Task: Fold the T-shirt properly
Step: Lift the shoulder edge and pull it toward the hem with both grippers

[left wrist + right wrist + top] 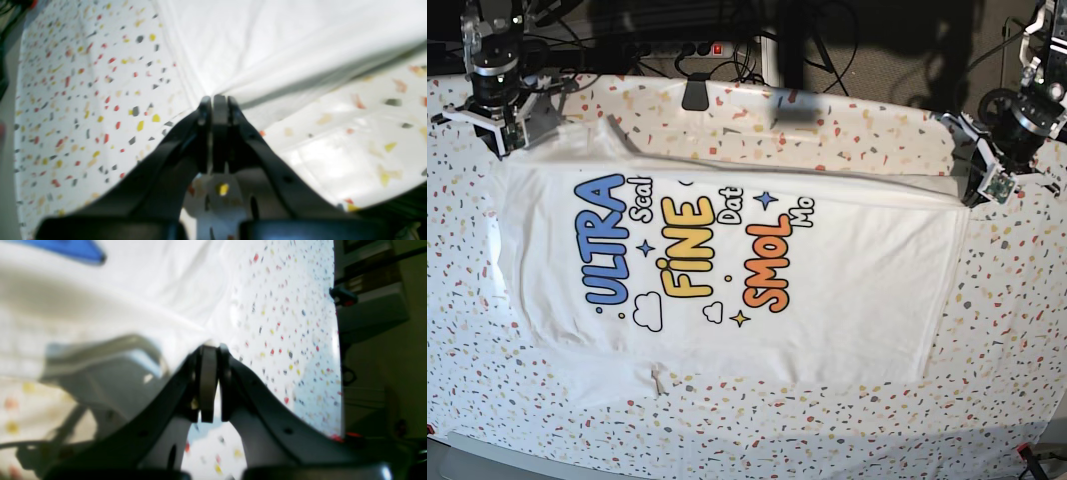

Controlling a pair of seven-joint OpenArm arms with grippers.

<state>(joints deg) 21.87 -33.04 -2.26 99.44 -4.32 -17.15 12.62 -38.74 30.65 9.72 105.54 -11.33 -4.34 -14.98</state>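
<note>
- T-shirt (727, 280) print side up on speckled worktop (1007, 320), far edge folded over.
- Left gripper (213, 100): fingers closed, pinching shirt fabric at a corner.
- Right gripper (210, 350): fingers closed, pinching fabric at the opposite corner.

Left end effector (215, 100) and right end effector (210, 350): each has two curved matte-black fingers, pierced by small round holes, flanking a flat dark centre pad. In the base view's upper corners, silver-and-black wrist assemblies carry black cables.
</note>
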